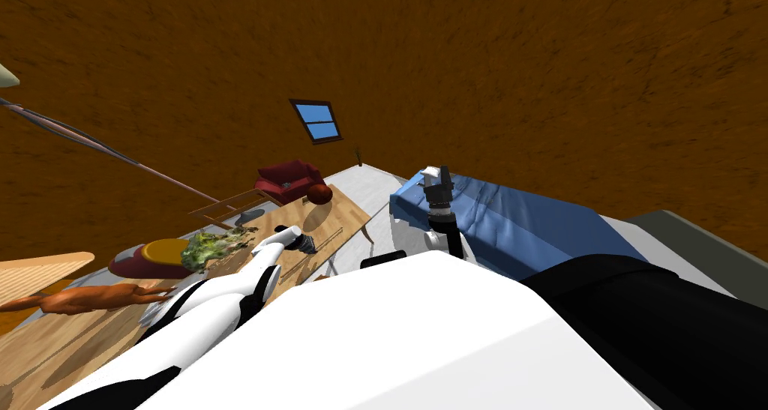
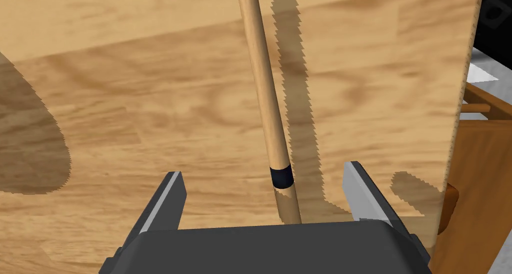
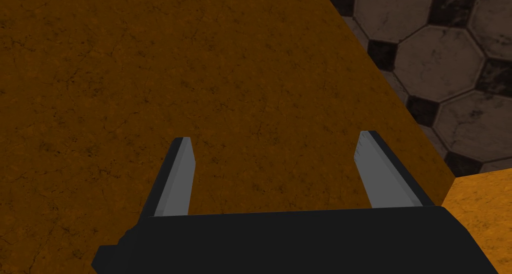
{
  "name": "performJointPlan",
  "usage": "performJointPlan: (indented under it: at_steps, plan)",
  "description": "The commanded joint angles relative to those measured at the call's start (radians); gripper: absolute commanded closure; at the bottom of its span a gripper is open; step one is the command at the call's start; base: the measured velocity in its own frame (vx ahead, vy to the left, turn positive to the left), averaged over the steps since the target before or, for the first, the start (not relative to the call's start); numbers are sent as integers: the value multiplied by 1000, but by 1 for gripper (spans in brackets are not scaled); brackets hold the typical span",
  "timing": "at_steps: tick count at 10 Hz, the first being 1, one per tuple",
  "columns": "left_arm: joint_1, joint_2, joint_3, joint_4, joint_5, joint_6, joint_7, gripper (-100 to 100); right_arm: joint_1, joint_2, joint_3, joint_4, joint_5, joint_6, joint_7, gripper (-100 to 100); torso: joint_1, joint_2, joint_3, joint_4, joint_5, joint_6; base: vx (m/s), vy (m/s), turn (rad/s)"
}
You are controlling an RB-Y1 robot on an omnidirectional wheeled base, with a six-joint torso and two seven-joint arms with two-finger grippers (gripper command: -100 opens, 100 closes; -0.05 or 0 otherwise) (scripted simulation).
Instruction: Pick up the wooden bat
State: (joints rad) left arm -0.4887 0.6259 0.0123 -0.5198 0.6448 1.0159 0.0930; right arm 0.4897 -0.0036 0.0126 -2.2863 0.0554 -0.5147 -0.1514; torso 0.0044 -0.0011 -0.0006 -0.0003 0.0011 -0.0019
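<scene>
The wooden bat (image 2: 262, 85) is a slim light-brown shaft with a black band near one end, lying flat on the wooden table (image 2: 125, 110). My left gripper (image 2: 262, 170) is open just above the table. Its fingers (image 2: 172, 196) stand on either side of the banded end without touching it. In the head view the left gripper (image 1: 309, 243) hovers over the table (image 1: 349, 210) with the bat (image 1: 331, 238) just beyond it. My right gripper (image 1: 435, 172) is raised over the blue bed, and its wrist view shows the gripper (image 3: 275, 135) open, holding nothing.
The table's edge (image 2: 457, 110) runs close beside the left gripper. A red ball (image 1: 320, 194), a grey plate (image 1: 250, 218) and a green leafy clump (image 1: 210, 249) sit on the table. A dark red armchair (image 1: 289, 179) stands behind it, and the blue bed (image 1: 517, 218) lies to the right.
</scene>
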Motion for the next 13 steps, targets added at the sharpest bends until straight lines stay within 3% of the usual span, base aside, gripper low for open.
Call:
performJointPlan:
  at_steps: [1,2,4,7,8,9,10,12,13]
  plan:
    - [-20,5,1,50,10,28,0,-100,0,0,0,0,0,0,0,0,0,0,0,0,0,0,31,49,4]
    - [-31,10,3,88,17,53,3,-100,0,0,0,0,0,0,0,0,0,0,0,0,0,0,36,72,4]
    - [-31,10,3,88,17,53,3,-100,0,0,0,0,0,0,0,0,1,0,0,0,0,0,21,38,1]
    - [-54,19,6,170,34,114,10,-100,0,0,0,0,0,0,0,0,-1,0,0,0,0,0,27,44,13]
    - [-56,17,6,165,32,94,3,-100,0,0,0,0,0,0,0,0,1,-1,0,0,0,0,21,35,1]
    - [-57,18,6,170,32,97,2,0,0,0,0,0,0,0,0,0,-1,0,0,0,0,0,3,6,-1]
    - [-43,-4,12,178,21,66,2,-100,0,0,0,0,0,0,0,0,-2,1,1,0,0,0,32,15,10]
    - [-40,-8,13,152,19,60,2,-100,0,0,0,0,0,0,0,0,-2,0,0,0,0,0,21,22,4]
    - [-29,-25,17,187,11,35,2,-100,0,0,0,0,0,0,0,0,-2,1,0,0,-1,0,23,23,-3]
